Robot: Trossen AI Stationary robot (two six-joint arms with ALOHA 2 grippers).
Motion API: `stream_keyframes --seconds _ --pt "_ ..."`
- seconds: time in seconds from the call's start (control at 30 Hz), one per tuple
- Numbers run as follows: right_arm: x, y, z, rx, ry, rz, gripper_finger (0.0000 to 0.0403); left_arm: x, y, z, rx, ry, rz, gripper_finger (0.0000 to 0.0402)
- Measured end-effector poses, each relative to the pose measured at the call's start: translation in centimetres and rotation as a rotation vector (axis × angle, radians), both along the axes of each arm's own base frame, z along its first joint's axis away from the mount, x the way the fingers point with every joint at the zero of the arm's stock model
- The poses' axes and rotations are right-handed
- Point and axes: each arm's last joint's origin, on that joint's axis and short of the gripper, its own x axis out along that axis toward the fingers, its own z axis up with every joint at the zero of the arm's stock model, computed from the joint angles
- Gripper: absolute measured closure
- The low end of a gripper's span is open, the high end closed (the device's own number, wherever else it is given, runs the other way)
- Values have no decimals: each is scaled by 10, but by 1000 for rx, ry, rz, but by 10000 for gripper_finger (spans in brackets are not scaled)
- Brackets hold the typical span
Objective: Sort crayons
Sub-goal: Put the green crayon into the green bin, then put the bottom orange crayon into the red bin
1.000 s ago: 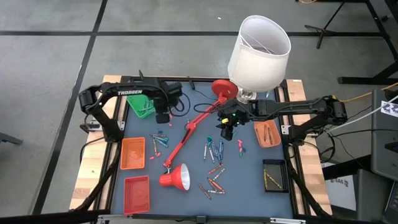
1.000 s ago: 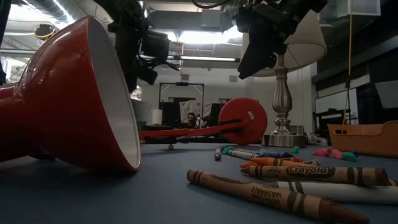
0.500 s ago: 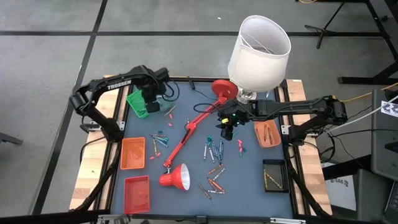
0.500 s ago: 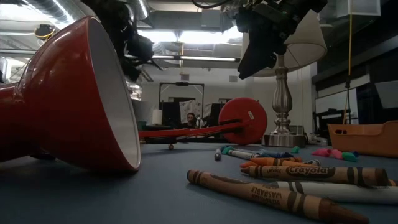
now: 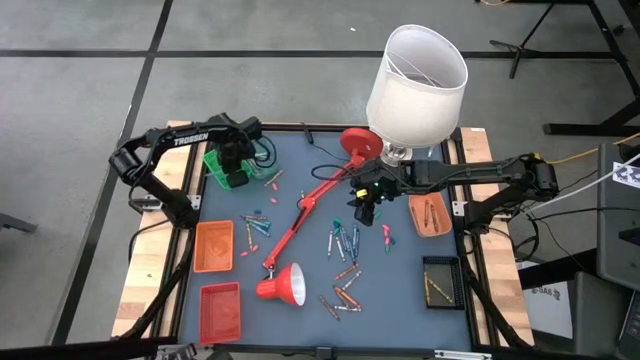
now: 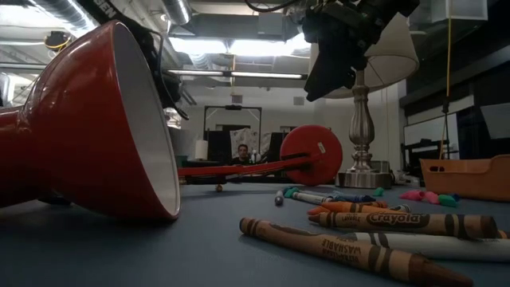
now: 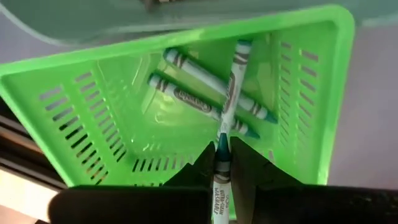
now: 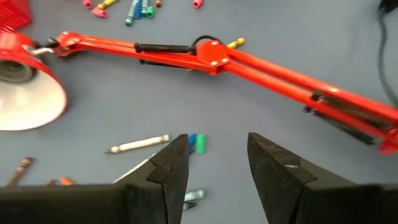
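My left gripper (image 5: 237, 176) hangs over the green basket (image 5: 222, 166) at the table's far left, shut on a teal crayon (image 7: 221, 163). The basket (image 7: 124, 93) holds three crayons (image 7: 211, 93) lying crossed on its floor. My right gripper (image 5: 363, 208) is open and empty, above the table's middle beside the red lamp arm (image 5: 305, 210). A white crayon (image 8: 138, 145) and a blue one (image 8: 196, 142) lie on the mat under it. More crayons lie loose in the middle (image 5: 343, 243), toward the near edge (image 5: 345, 295) and at the left (image 5: 255, 225). My left gripper pinches the teal crayon between its two fingers, which lie along the crayon. The crayon's coloured tip (image 7: 222, 144) sticks out past the fingertips, and its paper-wrapped part runs back between them. The crayon is lifted clear, above the green basket's inside.
A red desk lamp lies across the mat, its shade (image 5: 283, 286) near the front. A white-shaded lamp (image 5: 415, 75) stands at the far right. An orange tray (image 5: 213, 245) and a red tray (image 5: 220, 310) sit left; a brown tray (image 5: 430, 214) and a black tray (image 5: 440, 280) sit right.
My left gripper has carried the teal crayon toward the table's left edge, from beside the green basket to over it, staying shut.
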Motion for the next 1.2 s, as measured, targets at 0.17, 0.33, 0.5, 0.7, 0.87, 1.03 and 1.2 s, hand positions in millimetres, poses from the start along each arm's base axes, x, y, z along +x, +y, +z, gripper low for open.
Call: stream_keyframes --seconds 0.17,0.33,0.5,0.7,0.87,1.03,1.2 --pt "1 13 0 55 -4 75 240 2 2 -5 36 -35 1 351" --pt "0 40 0 58 -3 169 240 5 5 -5 67 -66 1 314" --pt "-4 69 0 56 -1 264 240 6 7 -5 81 -79 2 293" --pt "-10 102 -1 18 2 326 240 7 7 -5 85 -82 18 286" --pt "-9 125 -12 -7 20 352 240 7 7 -5 86 -83 20 291" --pt "1 143 -37 -17 68 393 240 7 7 -5 84 -87 20 297" --pt "12 159 -60 4 70 397 240 7 7 -6 82 -89 20 298"
